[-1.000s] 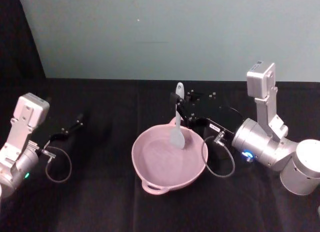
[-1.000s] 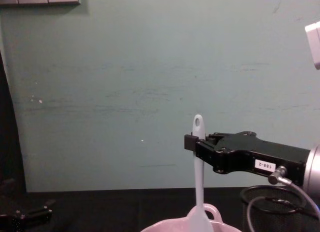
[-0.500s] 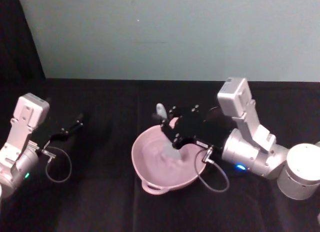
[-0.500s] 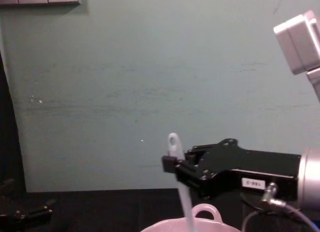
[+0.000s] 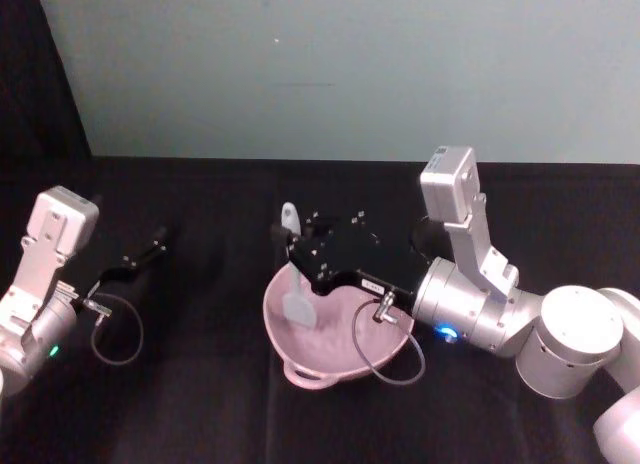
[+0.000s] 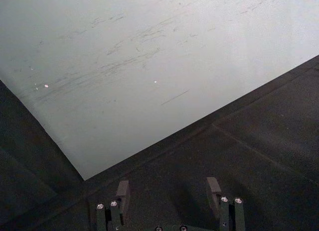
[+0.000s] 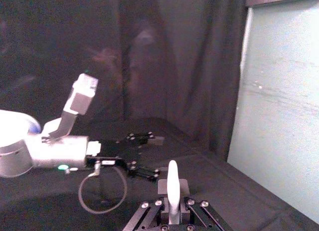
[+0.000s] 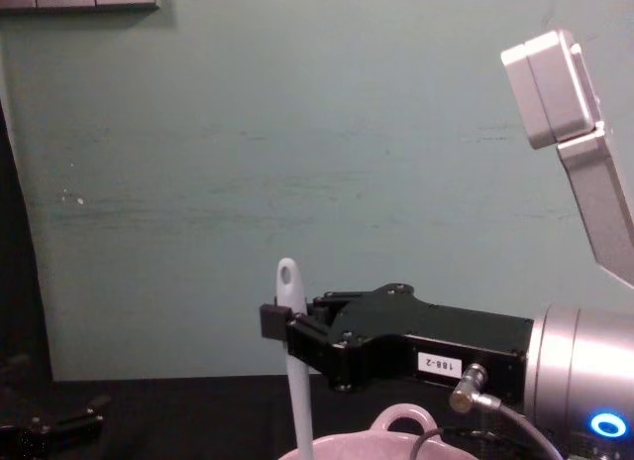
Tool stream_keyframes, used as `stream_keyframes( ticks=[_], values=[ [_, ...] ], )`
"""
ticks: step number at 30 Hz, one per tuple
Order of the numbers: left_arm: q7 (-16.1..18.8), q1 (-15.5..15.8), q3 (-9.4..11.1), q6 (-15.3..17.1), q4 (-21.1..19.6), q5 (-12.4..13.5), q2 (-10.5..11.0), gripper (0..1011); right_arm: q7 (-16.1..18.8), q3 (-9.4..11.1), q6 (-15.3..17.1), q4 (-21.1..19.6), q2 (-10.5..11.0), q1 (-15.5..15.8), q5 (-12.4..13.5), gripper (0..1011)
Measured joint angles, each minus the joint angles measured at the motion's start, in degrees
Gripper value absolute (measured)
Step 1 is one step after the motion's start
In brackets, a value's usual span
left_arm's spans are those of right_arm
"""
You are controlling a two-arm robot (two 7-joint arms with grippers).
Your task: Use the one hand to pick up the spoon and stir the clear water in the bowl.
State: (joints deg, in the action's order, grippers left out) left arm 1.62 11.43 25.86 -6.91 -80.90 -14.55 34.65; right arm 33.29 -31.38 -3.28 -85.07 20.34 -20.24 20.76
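Right tool (image 5: pixel 292 246): shifted to the robot's left across the bowl (image 5: pixel 300 372).
Spoon (image 5: pixel 297 304): carried along and lower, blade now inside the bowl's left side, earlier slightly right of its centre.

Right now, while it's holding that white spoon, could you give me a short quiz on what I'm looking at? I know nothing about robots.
1. Which gripper is shut on the spoon?
A. left
B. right
C. neither

2. True or false: the spoon's blade hangs outside the bowl.

3. Fill the gap: the left gripper, parked off to the left side, has its fingers ____.

Key
1. B. The right gripper clamps the handle just below its holed end.
2. False. The blade is down inside the bowl.
3. Open, with nothing between them.
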Motion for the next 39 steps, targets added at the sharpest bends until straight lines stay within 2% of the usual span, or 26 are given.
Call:
stream_keyframes(
  ticks=[6,11,18,23,27,32,39],
  values=[
    [0.0,0.0,0.0,0.0,0.0,0.0,0.0,1005,-1.13,1.39,-0.44,2.69,-0.89,-0.54,1.74,116],
    [0.0,0.0,0.0,0.0,0.0,0.0,0.0,1005,-2.62,2.36,-0.45,3.44,-0.71,-0.38,1.93,116],
    [0.0,0.0,0.0,0.0,0.0,0.0,0.0,1005,-5.19,4.09,-0.39,2.27,0.58,0.81,0.78,116],
    [0.0,0.0,0.0,0.0,0.0,0.0,0.0,1005,-6.36,4.63,0.18,-0.03,2.15,1.77,-1.51,116],
    [0.0,0.0,0.0,0.0,0.0,0.0,0.0,1005,-6.62,4.51,0.9,-1.93,3.29,2.35,-3.51,116],
    [0.0,0.0,0.0,0.0,0.0,0.0,0.0,1005,-6.07,2.88,2.08,-4.44,4.59,2.32,-7.03,116],
    [0.0,0.0,0.0,0.0,0.0,0.0,0.0,1005,-3.27,0.49,2.92,-5.59,4.7,1.36,-8.99,116]
  ],
)
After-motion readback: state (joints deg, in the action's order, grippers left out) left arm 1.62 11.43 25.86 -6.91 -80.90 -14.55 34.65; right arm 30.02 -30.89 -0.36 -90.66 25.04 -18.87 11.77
